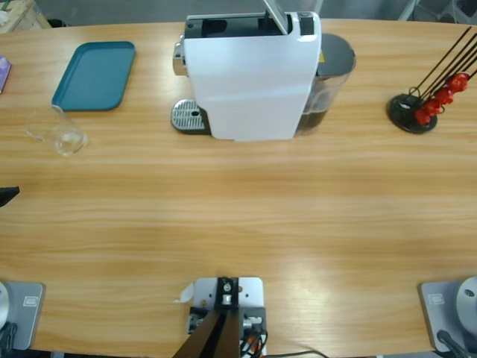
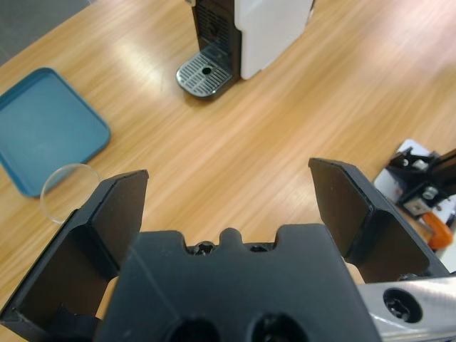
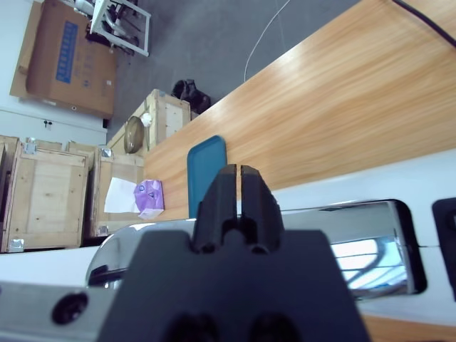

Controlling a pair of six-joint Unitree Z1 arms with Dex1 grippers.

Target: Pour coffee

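Note:
The coffee is out of view. A clear glass [image 1: 57, 131] stands at the table's left and looks see-through down to the wood; its rim [image 2: 68, 187] peeks out beside my left jaw. My left gripper [image 2: 226, 174] is open over bare table, with only a black tip [image 1: 7, 195] showing at the high view's left edge. The white coffee machine [image 1: 250, 78] stands at the back middle, its round drip grate [image 2: 205, 74] bare. My right gripper [image 3: 239, 172] is shut with nothing held, just above the machine's chrome lever [image 3: 342, 228].
A teal tray [image 1: 95, 74] lies at the back left, beyond the glass. A black stand with red pods [image 1: 426, 104] is at the back right. In the right wrist view, wooden crates [image 3: 50, 192] and a cardboard box stand on the floor past the table.

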